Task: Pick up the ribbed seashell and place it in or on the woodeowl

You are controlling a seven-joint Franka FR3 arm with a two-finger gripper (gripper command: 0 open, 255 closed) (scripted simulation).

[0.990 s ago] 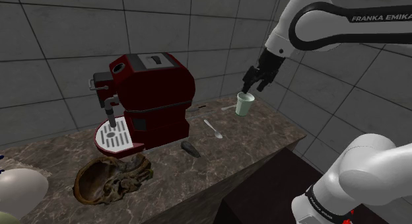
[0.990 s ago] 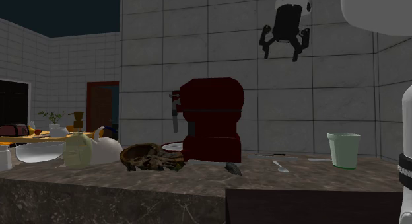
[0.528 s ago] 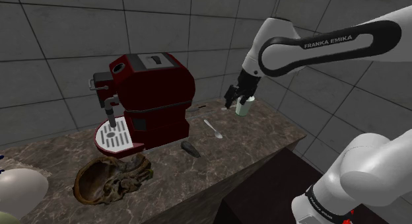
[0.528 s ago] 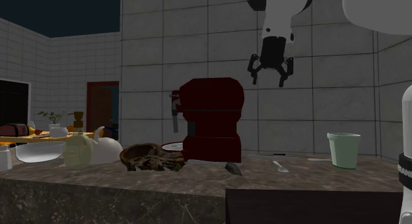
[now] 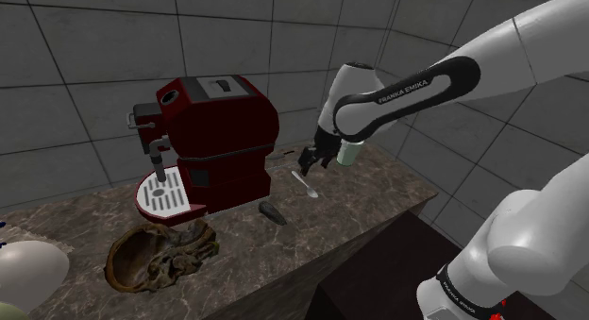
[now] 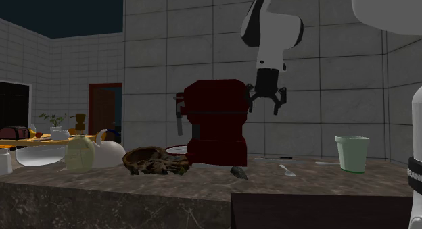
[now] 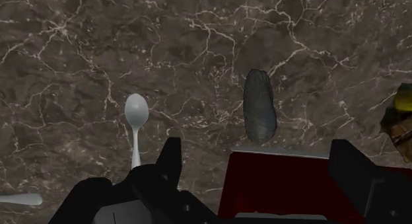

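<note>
The ribbed seashell (image 5: pixel 273 213) (image 6: pixel 239 171) is a dark grey, elongated shell lying on the marble counter in front of the red coffee machine (image 5: pixel 212 139). In the wrist view the seashell (image 7: pixel 259 104) lies ahead of the gripper, between the lines of its two fingers. A brown wooden bowl (image 5: pixel 156 255) (image 6: pixel 154 160) holding crumpled brown matter sits near the counter's front, toward the shoulder view's left. My gripper (image 5: pixel 310 161) (image 6: pixel 266 103) (image 7: pixel 261 170) hangs open in the air beside the machine's upper corner, above a spoon, holding nothing.
A white spoon (image 5: pixel 304 183) (image 7: pixel 136 120) lies under the gripper. A pale green cup (image 6: pixel 352 153) stands toward the counter's far end, partly behind the arm in the shoulder view. The coffee machine (image 6: pixel 216 123) (image 7: pixel 277 186) stands close beside the hand. White bowls (image 6: pixel 40 153) sit beyond the wooden bowl.
The arm has swung down and toward the shoulder view's left, from above the cup to beside the coffee machine. The fingers stayed open.
</note>
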